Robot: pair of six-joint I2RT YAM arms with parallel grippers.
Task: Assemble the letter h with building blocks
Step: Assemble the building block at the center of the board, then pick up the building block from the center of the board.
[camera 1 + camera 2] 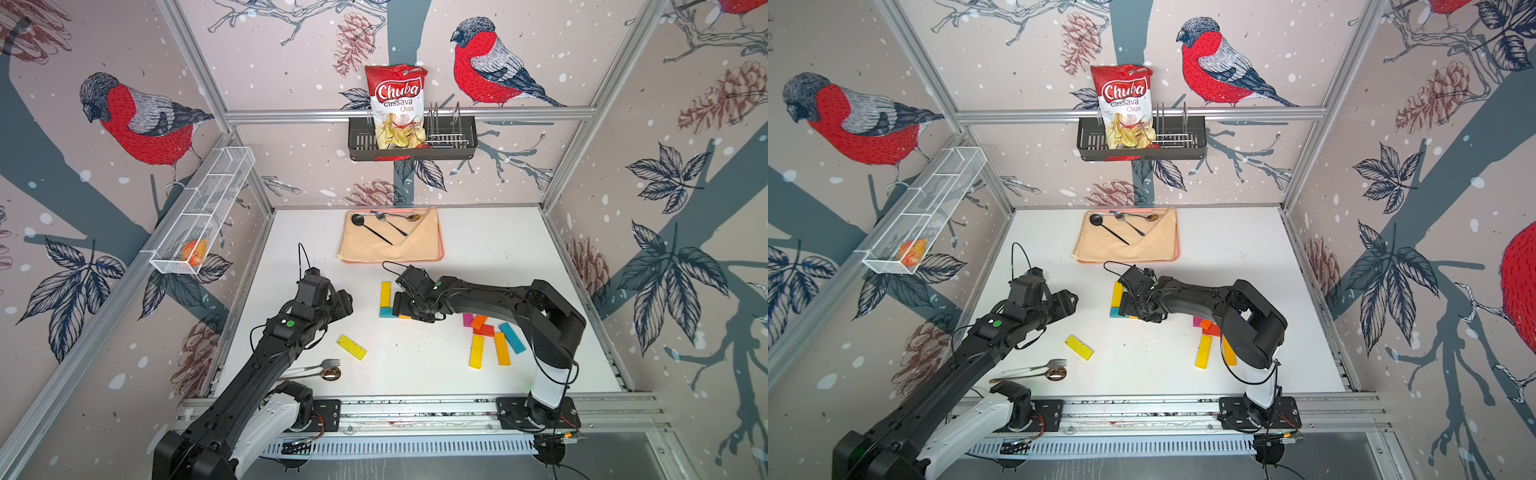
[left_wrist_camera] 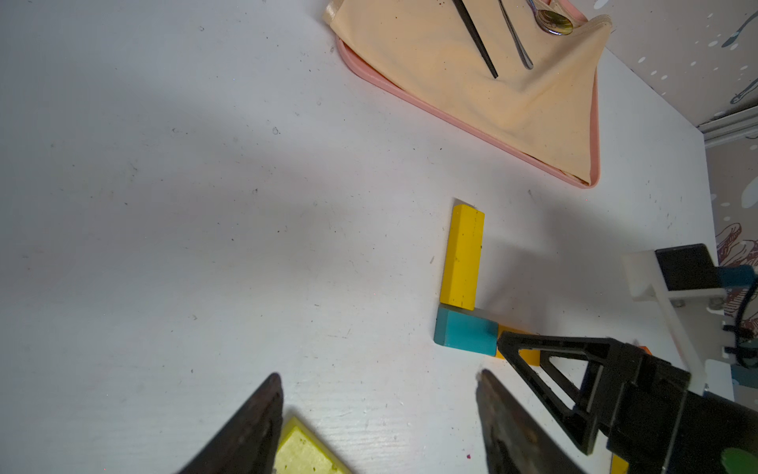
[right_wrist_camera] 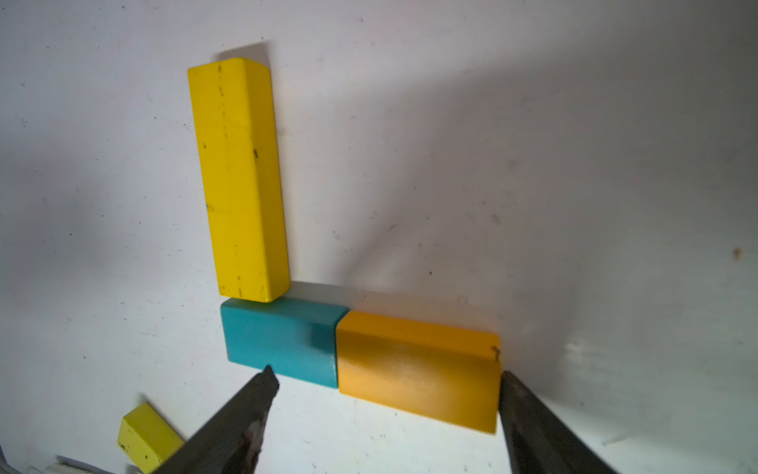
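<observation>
A yellow block (image 1: 385,294) (image 3: 240,180) lies on the white table, with a teal block (image 1: 385,312) (image 3: 283,340) across its near end. An orange-yellow block (image 3: 418,369) lies end to end with the teal one. My right gripper (image 1: 405,311) (image 3: 385,371) is open and low over that row, one fingertip by the teal block and the other at the orange-yellow block's far end. My left gripper (image 1: 345,301) (image 2: 380,375) is open and empty, to the left. A lime-yellow block (image 1: 351,347) (image 2: 303,451) lies near it. Several loose blocks (image 1: 486,336) sit under the right arm.
A pink tray (image 1: 441,247) with a cloth and spoons (image 1: 384,224) stands at the back. A fork and spoon (image 1: 322,370) lie at the front left. A chips bag (image 1: 397,106) sits in the wall rack, and a white mesh basket (image 1: 208,208) hangs on the left wall.
</observation>
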